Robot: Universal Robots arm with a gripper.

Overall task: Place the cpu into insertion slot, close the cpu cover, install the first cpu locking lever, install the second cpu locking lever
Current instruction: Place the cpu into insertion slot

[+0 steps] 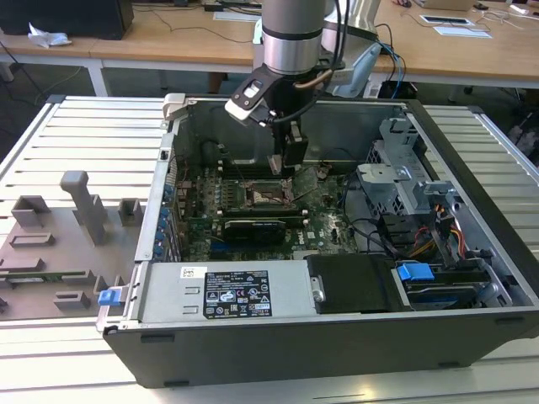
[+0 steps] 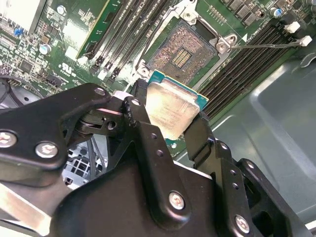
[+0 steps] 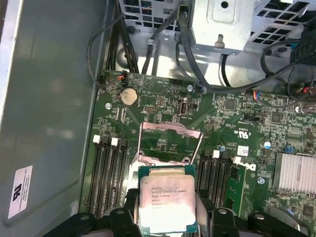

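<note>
My gripper (image 2: 170,116) is shut on the cpu (image 2: 173,109), a flat silver-topped chip with a thin green rim, clamped by two opposite edges between black fingers (image 2: 139,114). It hangs a little above and beside the insertion slot (image 2: 183,48), whose tan-gold contact field lies bare. In the first wrist view the cpu (image 3: 165,201) covers most of the socket, and the cpu cover (image 3: 170,128) stands hinged up just beyond it. A thin wire locking lever (image 2: 266,45) sticks out beside the socket. In the exterior view the gripper (image 1: 285,167) hovers over the insertion slot (image 1: 268,196) inside the open computer case.
Long black memory slots (image 2: 247,64) flank the socket on both sides. A black card (image 1: 253,227) lies in front of it. The case's back wall (image 1: 236,126), a drive cage (image 1: 404,181) with cables and the power supply (image 1: 227,293) hem the board in. Grey fixtures (image 1: 80,202) stand on the exterior view's left.
</note>
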